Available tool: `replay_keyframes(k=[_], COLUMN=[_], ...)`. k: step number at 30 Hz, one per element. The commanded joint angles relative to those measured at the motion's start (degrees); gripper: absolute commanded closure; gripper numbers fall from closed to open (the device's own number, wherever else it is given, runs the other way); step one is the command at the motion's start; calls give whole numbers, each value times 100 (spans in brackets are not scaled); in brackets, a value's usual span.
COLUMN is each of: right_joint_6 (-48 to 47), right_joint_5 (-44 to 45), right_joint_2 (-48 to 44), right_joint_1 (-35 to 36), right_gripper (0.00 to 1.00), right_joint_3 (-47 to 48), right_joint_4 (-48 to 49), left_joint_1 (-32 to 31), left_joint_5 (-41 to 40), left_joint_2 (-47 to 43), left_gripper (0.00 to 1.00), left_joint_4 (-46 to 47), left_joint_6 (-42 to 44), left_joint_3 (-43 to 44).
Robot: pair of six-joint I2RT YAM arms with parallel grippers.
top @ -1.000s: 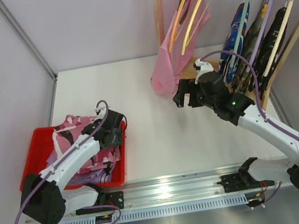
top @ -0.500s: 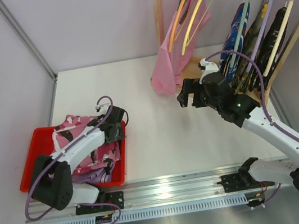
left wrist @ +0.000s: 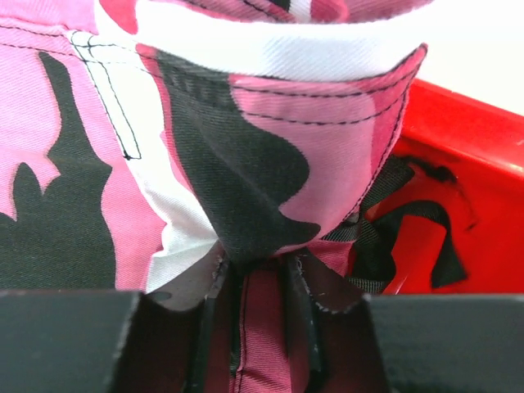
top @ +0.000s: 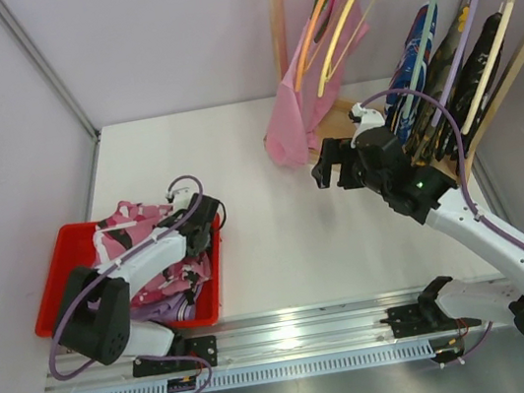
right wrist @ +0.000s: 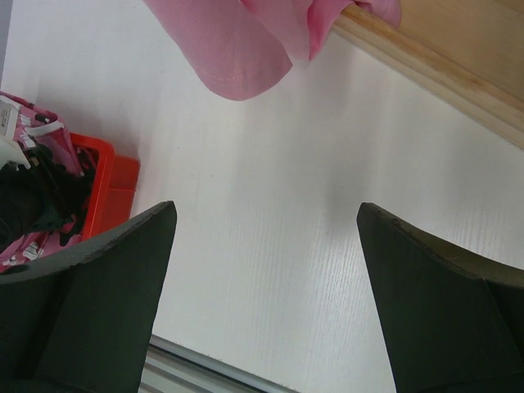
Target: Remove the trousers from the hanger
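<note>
The pink camouflage trousers (top: 132,227) lie bunched in the red bin (top: 61,278) at the left, off the hanger. My left gripper (top: 193,232) is down at the bin's right side, shut on a fold of the trousers (left wrist: 246,147); the cloth runs between its fingertips (left wrist: 255,266). The yellow hanger (top: 348,33) hangs bare on the wooden rail at the back right. My right gripper (top: 325,165) is open and empty above the table, in front of the rack; its wrist view (right wrist: 266,209) shows bare white table between the fingers.
A plain pink garment (top: 290,122) hangs from an orange hanger (top: 314,24) beside the wooden post (top: 279,14); it also shows in the right wrist view (right wrist: 237,49). Several dark printed garments (top: 420,62) hang further right. Lilac cloth (top: 165,309) lies under the trousers.
My left gripper has gone down onto the trousers in the bin and closed on them, its arm folding in. My right gripper rose slightly toward the rack, then stayed still.
</note>
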Motion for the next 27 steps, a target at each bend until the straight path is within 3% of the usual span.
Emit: replay_keyframes(k=[1, 4, 5, 6, 11, 17, 20, 27], right_joint_6=[2, 20, 11, 11, 90, 257, 318, 231], right_joint_5=[70, 35, 35, 35, 53, -35, -9, 96], right_joint_2=[-19, 8, 8, 8, -1, -18, -36, -106], right_joint_1=[-25, -7, -25, -16, -16, -16, -16, -16], right_gripper=[1, 1, 1, 1, 1, 1, 1, 1], right_joint_3=[253, 262, 262, 262, 227, 60, -19, -28], right_joint_4=[29, 46, 46, 55, 82, 248, 319, 258], left_joint_1=[-7, 19, 19, 19, 19, 98, 151, 195], left_joint_5=[585, 637, 707, 804, 1296, 981, 1260, 1482], left_joint_2=[62, -17, -70, -227, -904, -1959, -2319, -1926], left_gripper=[73, 83, 96, 100, 100, 100, 100, 100], left_joint_4=[177, -8, -26, -17, -472, -1448, -1389, -1774], left_joint_6=[-289, -289, -167, -70, 45, 737, 1001, 1249], left_joint_3=[-223, -170, -187, -188, -82, 628, 761, 1139])
